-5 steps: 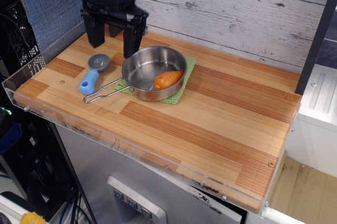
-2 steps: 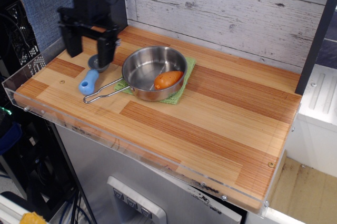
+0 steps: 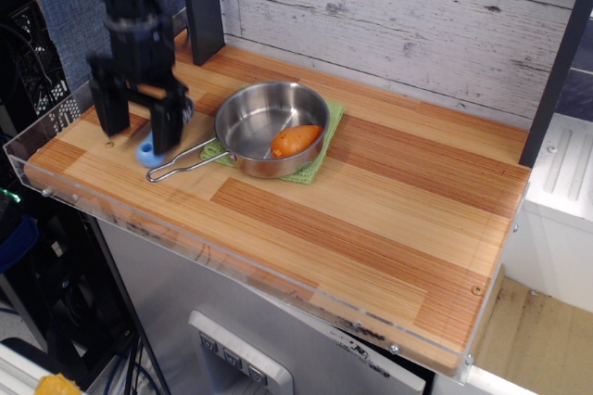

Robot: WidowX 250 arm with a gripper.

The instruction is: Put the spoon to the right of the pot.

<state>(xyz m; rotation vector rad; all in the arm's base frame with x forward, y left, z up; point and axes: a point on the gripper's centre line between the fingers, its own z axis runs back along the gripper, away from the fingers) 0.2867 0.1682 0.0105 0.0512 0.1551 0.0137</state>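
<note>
The spoon [image 3: 147, 150] lies at the table's left end, left of the pot; only the light-blue end of its handle and a bit of grey bowl show behind my gripper. The pot [image 3: 269, 122], a shiny steel pan with a wire loop handle [image 3: 181, 165], sits on a green cloth [image 3: 315, 161] and holds an orange food piece [image 3: 296, 140]. My black gripper [image 3: 137, 124] hangs open just above the spoon, one finger [image 3: 113, 109] on each side of it. I cannot tell whether the fingers touch the spoon.
A clear plastic lip [image 3: 56, 126] borders the wooden table's left and front edges. A dark post [image 3: 202, 1] stands at the back left against the plank wall. Bare wood [image 3: 408, 200] stretches to the right of the pot.
My gripper has moved from behind the pot leftward and toward the front, and lower, ending over the spoon. The spoon, pot and food piece have not moved.
</note>
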